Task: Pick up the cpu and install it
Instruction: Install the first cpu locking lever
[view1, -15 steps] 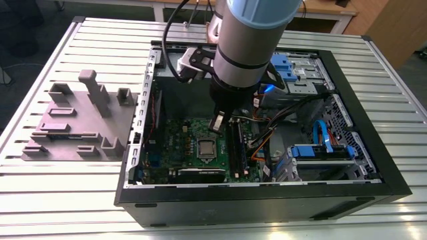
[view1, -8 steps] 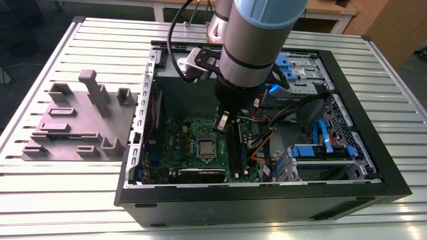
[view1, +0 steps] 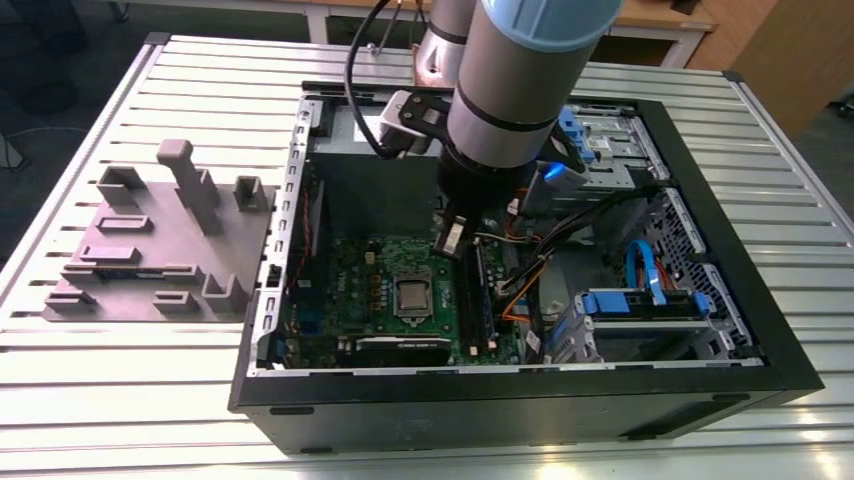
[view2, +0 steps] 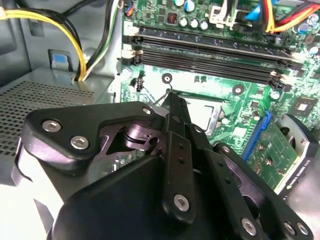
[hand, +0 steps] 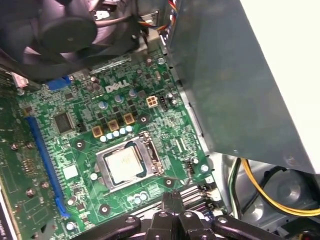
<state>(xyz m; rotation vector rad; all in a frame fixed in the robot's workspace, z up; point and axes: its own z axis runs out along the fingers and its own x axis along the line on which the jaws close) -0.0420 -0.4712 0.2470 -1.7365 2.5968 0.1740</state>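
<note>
The cpu (hand: 124, 162) is a small silver square lying flat inside the metal socket frame (hand: 150, 150) on the green motherboard (hand: 85, 150). In the exterior view the cpu (view1: 414, 295) sits in the middle of the board inside the open computer case (view1: 507, 400). My gripper (view1: 451, 245) hangs just above the board, behind the socket and towards the exterior view's right of it. Its two black fingers are pressed together with nothing between them in both wrist views, gripper (hand: 171, 196) and gripper (view2: 171, 97). My fingers hide part of the socket frame (view2: 212, 112).
A grey power-supply box (hand: 240, 75) stands beside the socket. Memory slots (view2: 210, 45), yellow cables (view2: 75, 50) and a black fan (hand: 65, 25) crowd the board. A blue drive cage (view1: 641, 305) is at the exterior view's right. A grey fixture block (view1: 160, 240) rests on the slatted table (view1: 134, 400).
</note>
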